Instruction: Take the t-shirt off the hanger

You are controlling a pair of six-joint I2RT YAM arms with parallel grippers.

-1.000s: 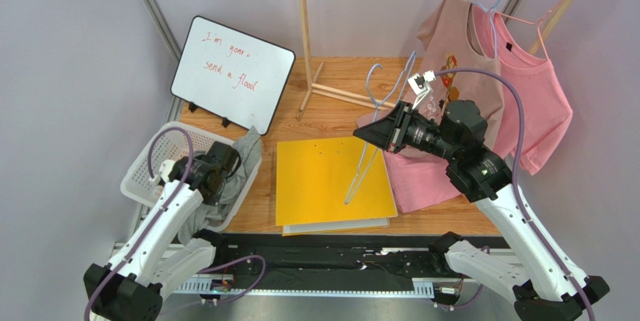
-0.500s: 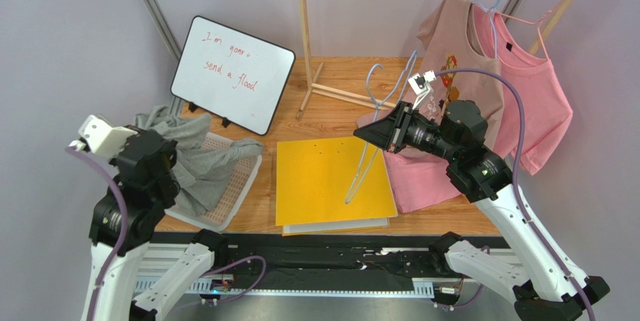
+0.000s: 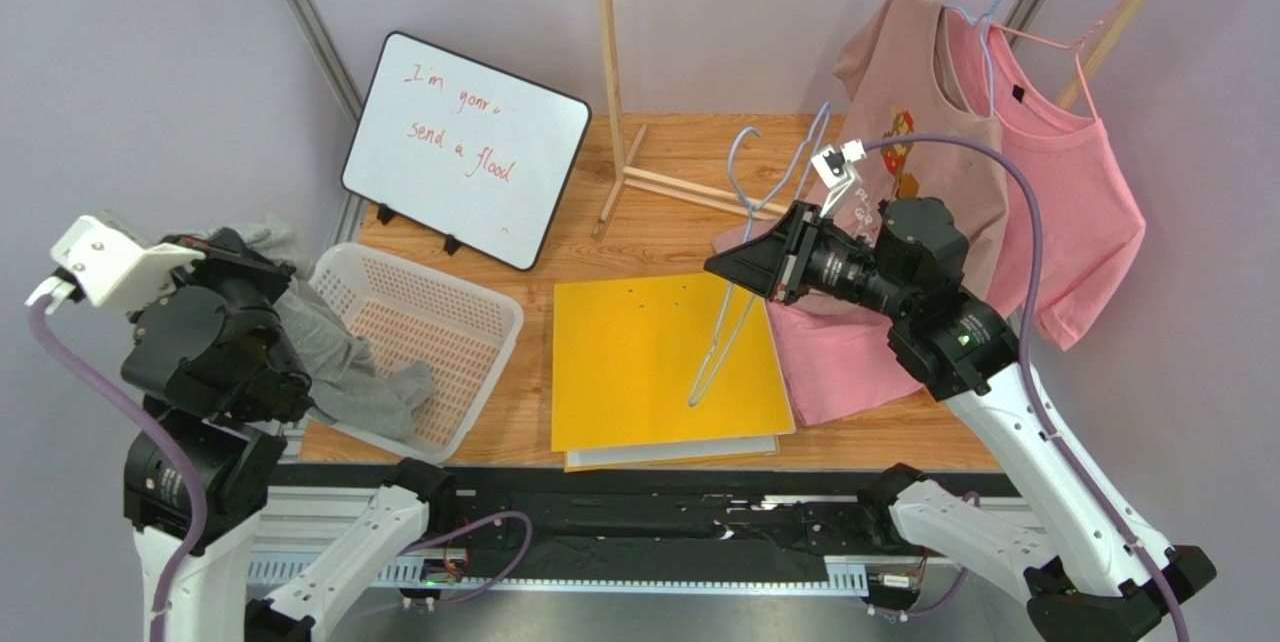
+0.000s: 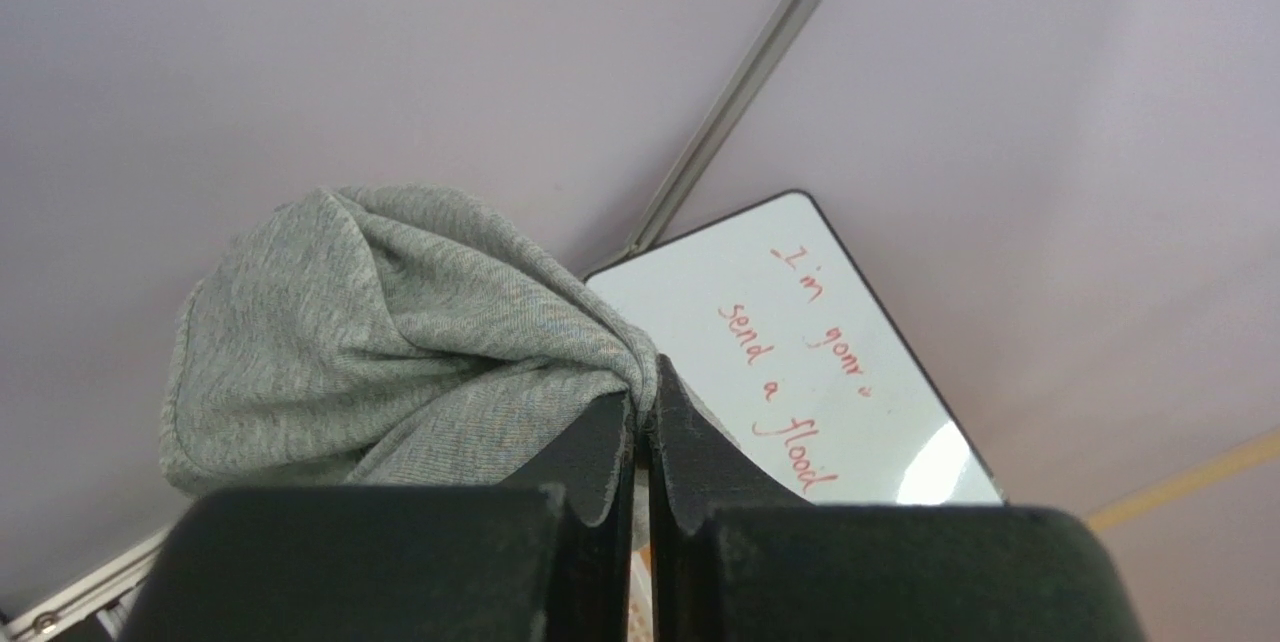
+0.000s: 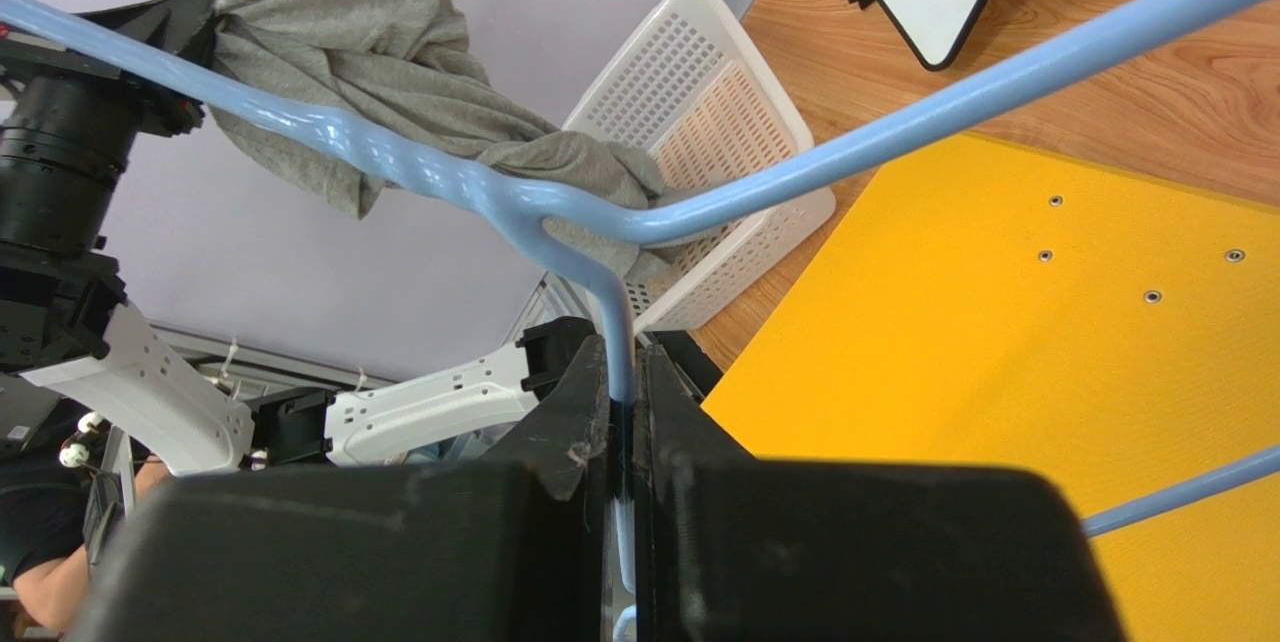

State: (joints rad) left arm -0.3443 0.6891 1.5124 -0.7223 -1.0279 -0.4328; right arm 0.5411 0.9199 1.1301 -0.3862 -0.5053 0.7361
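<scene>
Grey cotton t-shirt (image 4: 391,327) hangs bunched at the far left, pinched between the fingers of the left hand (image 4: 646,390), which is clenched on a fold of it. The arm is raised high, probably so the cloth lifts free and can drape. Its lower end trails down into the white perforated plastic basket (image 3: 451,315) at the left edge of the wooden worktop (image 3: 676,222), which looks like the place meant to receive it.

To the right, the light-blue plastic hanger (image 5: 962,99) is bare. The right hand (image 5: 621,365) grips it firmly by one shoulder arm, just past the neck, and holds it tilted above the yellow flat board (image 3: 646,357), well apart from the shirt, likely to steady it while the garment comes away.

I judge the shirt is off the hanger, and only letting it drop into the basket remains.
</scene>
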